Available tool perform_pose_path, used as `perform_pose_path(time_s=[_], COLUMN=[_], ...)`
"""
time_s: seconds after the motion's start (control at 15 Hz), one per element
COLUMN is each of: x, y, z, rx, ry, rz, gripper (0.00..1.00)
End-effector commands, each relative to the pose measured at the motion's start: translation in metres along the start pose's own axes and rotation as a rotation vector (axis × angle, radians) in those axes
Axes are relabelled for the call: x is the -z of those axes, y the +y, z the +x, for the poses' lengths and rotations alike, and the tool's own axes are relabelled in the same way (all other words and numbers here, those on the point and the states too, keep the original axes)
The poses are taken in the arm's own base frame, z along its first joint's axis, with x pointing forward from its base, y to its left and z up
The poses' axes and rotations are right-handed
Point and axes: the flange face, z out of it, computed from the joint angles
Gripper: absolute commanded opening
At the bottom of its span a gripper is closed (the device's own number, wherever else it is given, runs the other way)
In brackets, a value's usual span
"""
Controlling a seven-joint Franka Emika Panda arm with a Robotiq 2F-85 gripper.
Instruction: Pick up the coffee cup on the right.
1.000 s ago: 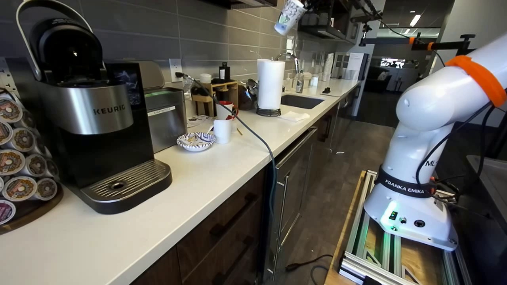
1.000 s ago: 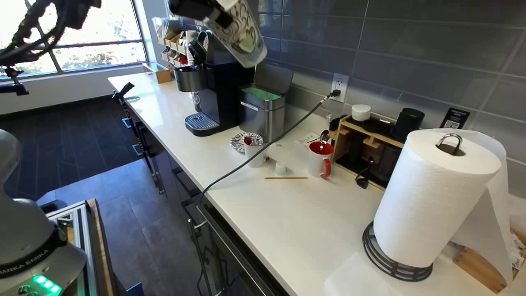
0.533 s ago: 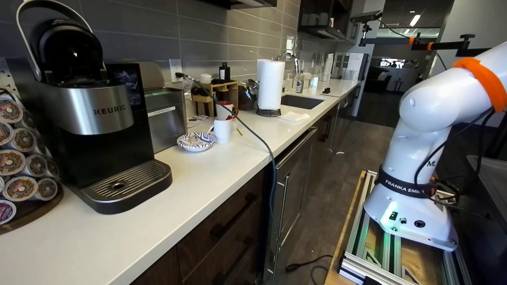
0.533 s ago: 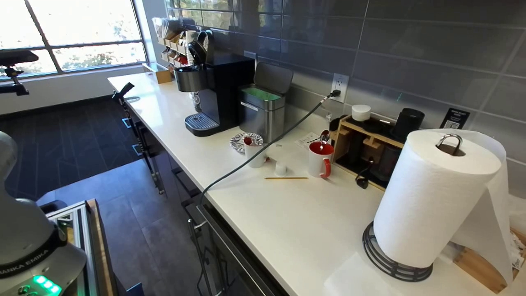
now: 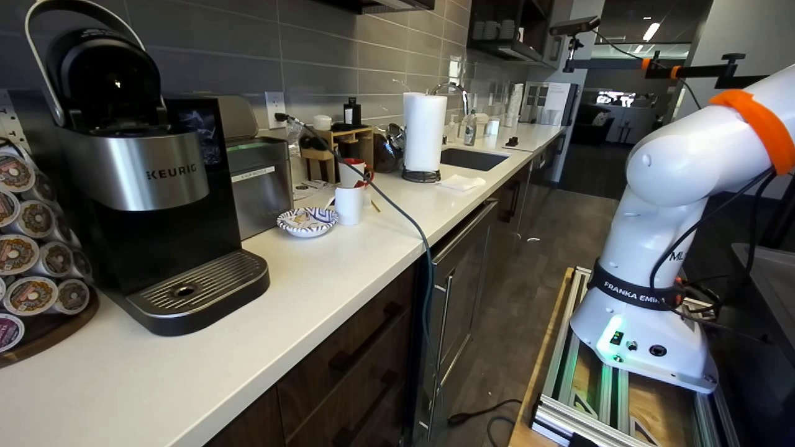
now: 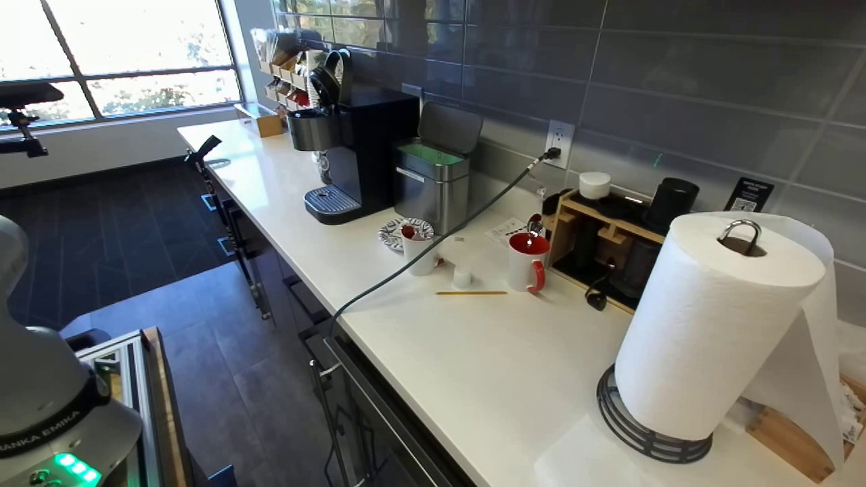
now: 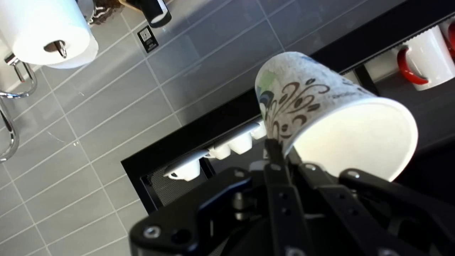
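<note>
In the wrist view my gripper [image 7: 284, 151] is shut on the rim of a patterned paper cup [image 7: 302, 96], white with brown swirls. The cup hangs tilted beyond the fingers, its open end facing the camera. Gripper and paper cup are outside both exterior views. No wholly orange-red cup shows. On the counter stands a white mug with red inside and red handle [image 6: 521, 267], also in the other exterior picture [image 5: 346, 179]. Beside it is a white cup with red showing at its top [image 6: 410, 249].
A paper-towel roll [image 6: 703, 325] stands on the counter near a wooden organizer [image 6: 558, 240]. A cord [image 6: 365, 295] crosses the counter. A coffee machine [image 6: 379, 142] and a patterned bowl [image 5: 307, 231] are farther along. In the wrist view, a dark shelf [image 7: 213, 126] holds white cups [image 7: 190, 170].
One second ago the gripper and tilted paper cup showed at the top of both exterior views. They have since moved up out of both. The counter things have not moved.
</note>
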Motion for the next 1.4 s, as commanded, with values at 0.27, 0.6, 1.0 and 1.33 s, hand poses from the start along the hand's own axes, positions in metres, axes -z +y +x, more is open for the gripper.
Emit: perform_pose_path(time_s=[0.27, 0.6, 1.0, 1.33], x=[-0.007, -0.071, -0.127, -0.128], y=[-0.115, -0.146, -0.166, -0.161], z=[0.047, 0.053, 0.083, 0.085], rx=[0.290, 0.578, 0.755, 0.733], ry=[0.148, 0.109, 0.283, 0.287], rz=[0.197, 0.242, 0.223, 0.203], gripper=[0.01, 0.01, 0.01, 0.04])
